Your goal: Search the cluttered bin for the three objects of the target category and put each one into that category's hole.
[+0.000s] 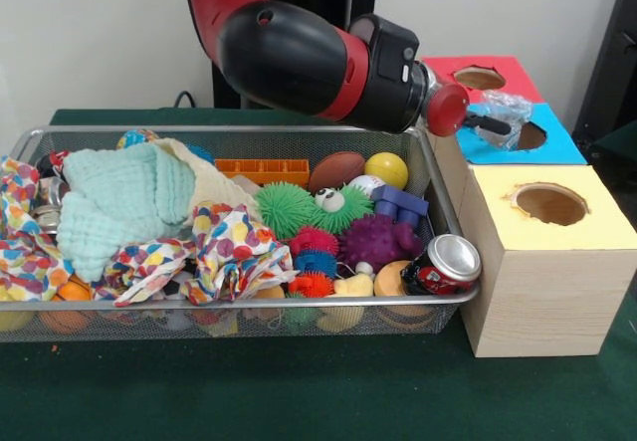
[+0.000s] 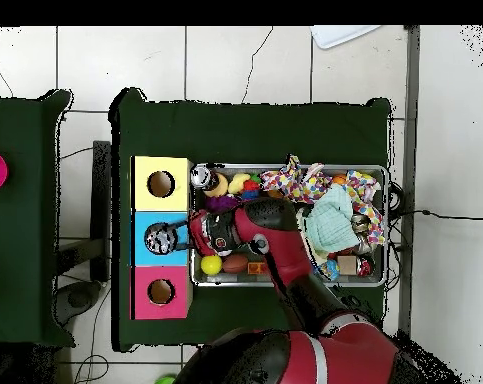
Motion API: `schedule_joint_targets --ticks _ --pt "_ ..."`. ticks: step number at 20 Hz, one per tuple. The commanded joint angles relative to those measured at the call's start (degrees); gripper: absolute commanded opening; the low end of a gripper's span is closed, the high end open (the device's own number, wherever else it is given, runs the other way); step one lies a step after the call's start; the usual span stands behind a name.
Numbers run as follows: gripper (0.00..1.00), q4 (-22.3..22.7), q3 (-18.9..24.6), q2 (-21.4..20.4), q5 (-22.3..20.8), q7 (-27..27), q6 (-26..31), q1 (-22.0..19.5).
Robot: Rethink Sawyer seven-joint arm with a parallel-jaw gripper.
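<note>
My gripper (image 1: 487,121) reaches out past the bin's right end, over the blue top panel (image 1: 565,148) of the wooden box. It is shut on a clear, wrinkly plastic bottle (image 1: 506,110), held right at the round hole (image 1: 532,137) and covering part of it. In the overhead view the bottle (image 2: 162,237) sits over the blue panel (image 2: 140,238) and hides the hole; the gripper (image 2: 181,237) is beside it. The silver wire-mesh bin (image 1: 249,130) (image 2: 387,200) is full of toys and cloths. No other clear bottle shows in it.
The red-topped hole (image 1: 479,77) lies behind the blue one and the yellow-topped hole (image 1: 550,204) in front. A silver and red can (image 1: 445,264) lies at the bin's near right corner. A mint cloth (image 1: 119,202) and a spotted cloth (image 1: 229,242) cover the left half.
</note>
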Motion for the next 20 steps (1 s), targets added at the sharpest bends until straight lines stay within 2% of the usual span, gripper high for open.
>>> schedule_joint_targets --ticks 1,16,18,20 --pt "1.00 -9.07 -4.25 2.33 -5.15 16.08 -1.19 -3.66" --pt "1.00 -11.31 -2.97 3.85 -6.24 17.32 0.67 -5.97" --pt "1.00 -10.28 -3.19 3.05 -6.08 17.06 0.17 -5.56" --pt "1.00 -10.16 -4.83 1.93 -7.76 17.14 -0.24 -4.57"
